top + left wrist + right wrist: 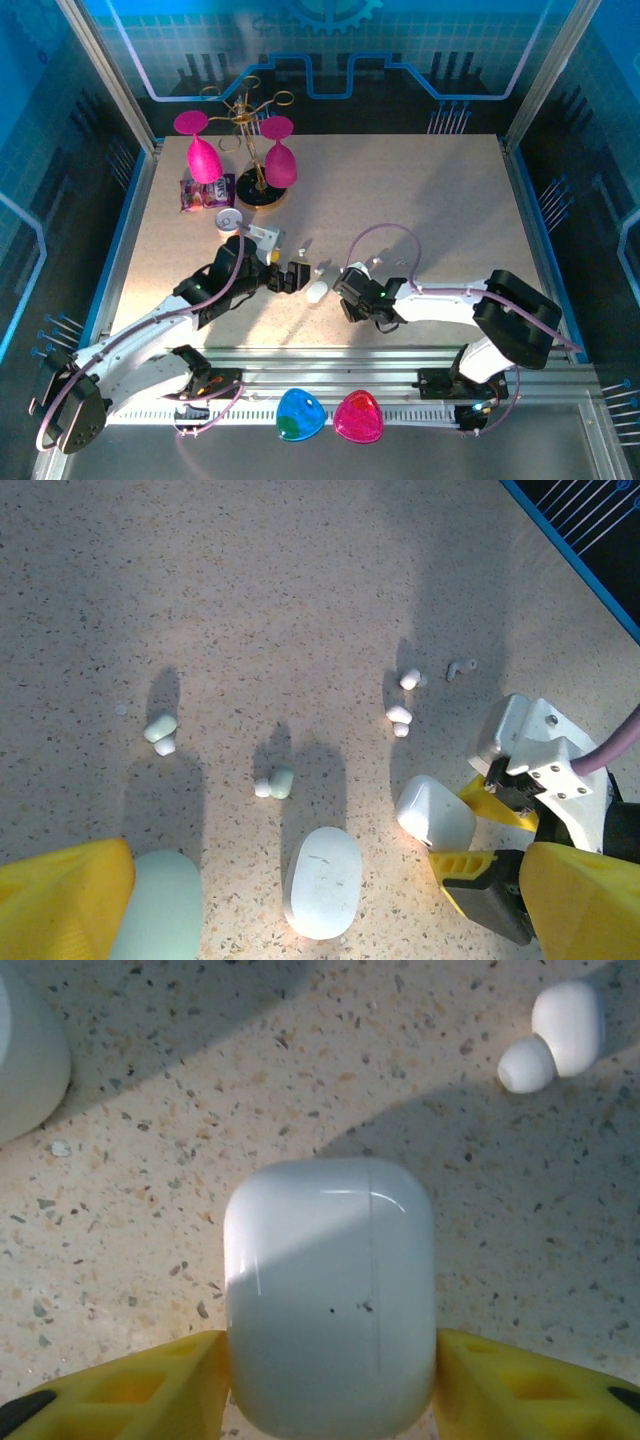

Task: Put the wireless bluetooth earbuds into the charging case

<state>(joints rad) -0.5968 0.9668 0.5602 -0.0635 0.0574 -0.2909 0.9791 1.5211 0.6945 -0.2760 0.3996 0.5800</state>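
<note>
Wireless bluetooth earbuds (400,718) and cases: bench lot, listed for you from the largest item down.

1. Bench (430,200): speckled top that carries everything below.
2. Left gripper (322,900): jaws spread wide and holding nothing. It hangs above the oval white case (322,880), with the mint case (160,910) just beside one finger.
3. Right gripper (330,1390): jaws set against both flanks of the charging case (330,1290). You may count this as a grip, though the case appears to rest on the bench.
4. Charging case: rounded white block. A seam shows, and the lid looks shut. It sits next to the oval white case.
5. Earbuds: five counted in the left wrist view, all loose on the bench, none in a case. Two white ones lie close together just beyond the gripped case, with a smaller stemmed one near them. Two mint-tinted ones lie beyond the mint and oval cases, apart from each other.

Step in hand, as judged: securing the case. No bud is seated yet.

Next move calls for: you steady the case and get its lid open. Then bring the left jaws, much narrowed, onto the nearest white bud and turn its stem toward the socket. The bud is tiny and smooth, so it may skid under a careless pinch.
</note>
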